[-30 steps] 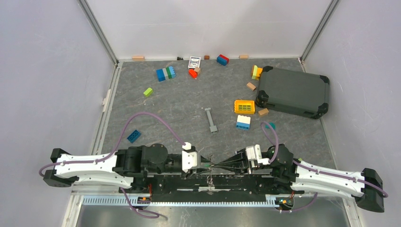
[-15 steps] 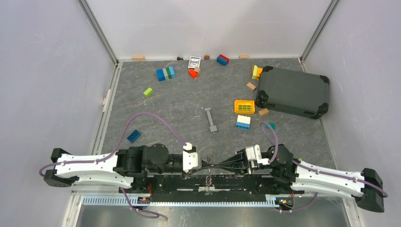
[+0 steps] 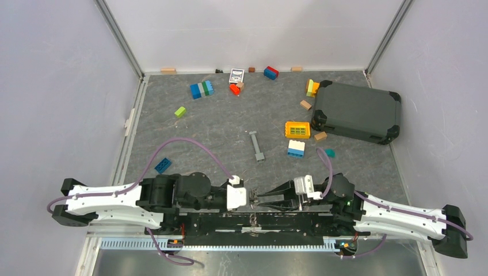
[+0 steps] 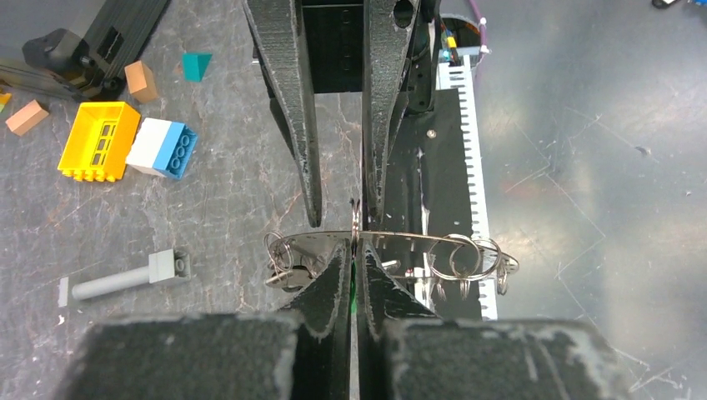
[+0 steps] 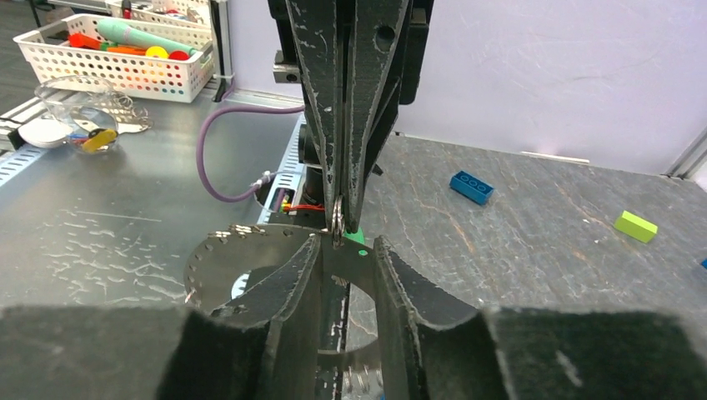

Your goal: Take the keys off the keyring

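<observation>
The left gripper (image 4: 353,252) pinched the green-headed key (image 5: 357,237) at the keyring (image 4: 400,236), aloft between the two grippers, so the spread right gripper (image 4: 342,218) needed to clamp the ring wire squarely before pulling apart.

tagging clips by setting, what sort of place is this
Probably a robotics lab work cell: a grey table boxed in by white walls, scattered toy bricks, and a metal bench with a white basket beside it.

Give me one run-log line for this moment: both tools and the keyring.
left tool: shut on green-headed key | keyring: at left tool's tips | right tool: open, one finger either side of keyring, not gripping
</observation>
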You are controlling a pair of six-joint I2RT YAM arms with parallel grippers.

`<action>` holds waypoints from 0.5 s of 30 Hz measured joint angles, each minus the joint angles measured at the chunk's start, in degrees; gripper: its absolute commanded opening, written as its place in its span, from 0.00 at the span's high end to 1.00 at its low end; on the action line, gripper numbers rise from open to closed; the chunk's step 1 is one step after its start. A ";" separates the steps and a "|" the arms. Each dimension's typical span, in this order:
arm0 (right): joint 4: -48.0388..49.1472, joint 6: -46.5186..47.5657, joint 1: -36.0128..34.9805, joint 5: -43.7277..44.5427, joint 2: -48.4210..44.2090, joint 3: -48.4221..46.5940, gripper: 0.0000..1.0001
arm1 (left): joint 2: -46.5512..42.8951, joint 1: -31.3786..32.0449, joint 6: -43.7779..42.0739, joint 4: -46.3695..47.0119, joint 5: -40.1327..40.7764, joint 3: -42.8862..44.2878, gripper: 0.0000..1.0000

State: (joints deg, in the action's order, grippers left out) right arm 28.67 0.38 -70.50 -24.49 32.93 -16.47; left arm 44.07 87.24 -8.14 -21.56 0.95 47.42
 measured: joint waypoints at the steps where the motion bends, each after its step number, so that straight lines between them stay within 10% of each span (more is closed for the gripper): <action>1: -0.68 0.20 0.00 0.15 0.00 -0.35 0.65 | 0.57 0.00 -0.37 -1.33 -0.02 1.14 0.98; 15: -7.21 0.92 0.00 1.68 2.36 -3.26 0.64 | 10.95 0.00 -3.58 -17.59 0.50 14.21 0.98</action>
State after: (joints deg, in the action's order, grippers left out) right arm 21.45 1.30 -70.50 -22.81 35.29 -19.73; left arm 55.02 87.24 -11.73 -39.16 1.45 61.63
